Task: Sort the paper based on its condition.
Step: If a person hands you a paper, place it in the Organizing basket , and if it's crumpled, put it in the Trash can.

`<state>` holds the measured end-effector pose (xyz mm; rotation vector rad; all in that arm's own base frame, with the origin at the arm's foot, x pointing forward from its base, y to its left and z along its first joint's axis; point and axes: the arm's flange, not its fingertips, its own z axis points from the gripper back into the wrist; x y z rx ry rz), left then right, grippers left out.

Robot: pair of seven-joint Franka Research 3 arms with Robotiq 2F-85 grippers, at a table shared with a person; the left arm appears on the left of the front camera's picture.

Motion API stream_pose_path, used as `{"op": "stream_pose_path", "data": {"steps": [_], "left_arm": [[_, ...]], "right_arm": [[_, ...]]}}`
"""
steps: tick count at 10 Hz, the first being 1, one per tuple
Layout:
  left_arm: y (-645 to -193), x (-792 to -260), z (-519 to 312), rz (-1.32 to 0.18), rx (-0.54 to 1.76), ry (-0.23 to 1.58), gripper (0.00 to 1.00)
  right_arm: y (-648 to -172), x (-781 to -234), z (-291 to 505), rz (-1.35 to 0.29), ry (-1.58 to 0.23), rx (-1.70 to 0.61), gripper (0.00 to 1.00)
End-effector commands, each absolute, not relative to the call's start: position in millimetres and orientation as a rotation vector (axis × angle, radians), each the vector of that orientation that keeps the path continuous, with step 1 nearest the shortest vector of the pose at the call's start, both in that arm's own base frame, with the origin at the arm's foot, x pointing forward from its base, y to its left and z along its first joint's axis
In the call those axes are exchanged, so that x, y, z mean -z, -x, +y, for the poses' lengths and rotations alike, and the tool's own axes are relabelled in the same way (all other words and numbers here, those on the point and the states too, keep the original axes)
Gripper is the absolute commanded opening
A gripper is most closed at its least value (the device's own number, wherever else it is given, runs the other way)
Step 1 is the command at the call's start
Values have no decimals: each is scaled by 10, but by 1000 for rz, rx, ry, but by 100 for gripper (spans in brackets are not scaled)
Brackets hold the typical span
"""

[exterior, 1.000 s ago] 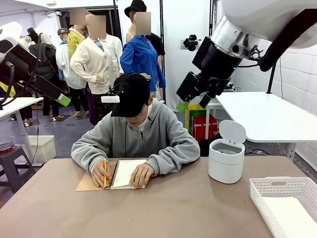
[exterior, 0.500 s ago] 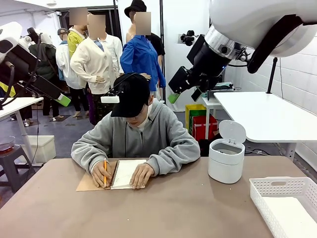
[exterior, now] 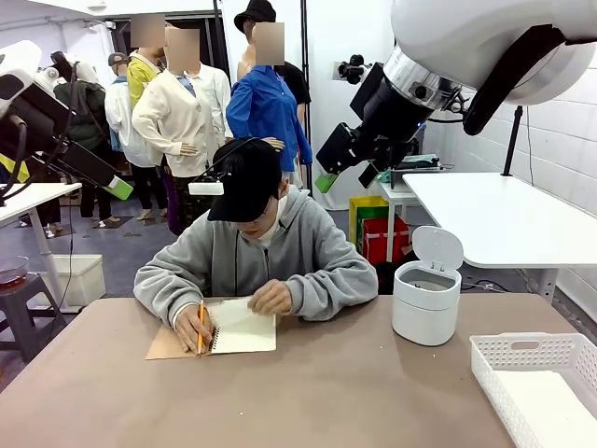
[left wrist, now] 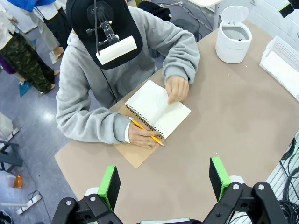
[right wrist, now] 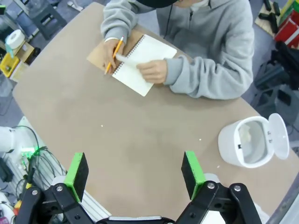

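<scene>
Workshop corner around a brown table (exterior: pixel 354 392), evenly lit.
Directly beneath the left jaws and the right jaws, bare matte tabletop with rounded corners; past its far edge, well ahead of the left jaws, glossy blue-grey floor (left wrist: pixel 32 116); to the right of the right jaws, white block wall (exterior: pixel 564 149) above a white side table (exterior: pixel 504 219); past the table's far edge, red and green crates (exterior: pixel 378 233) on the floor.

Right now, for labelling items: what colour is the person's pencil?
Yellow-orange pencil, clearest in left wrist view.
</scene>
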<state>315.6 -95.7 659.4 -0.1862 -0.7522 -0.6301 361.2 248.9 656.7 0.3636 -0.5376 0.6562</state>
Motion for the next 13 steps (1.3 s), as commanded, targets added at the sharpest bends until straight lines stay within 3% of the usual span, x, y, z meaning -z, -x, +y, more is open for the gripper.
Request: {"op": "stream_pose_path", "data": {"steps": [1,13], "left_arm": [[-3155,-6596,-956,-750,618,208,100],[-3155,-6596,-956,-750,618,208,100]], "right_arm": [[-3591,-6545,2485,-532,-368,-643,100],[-3591,-6545,2485,-532,-368,-643,100]]}}
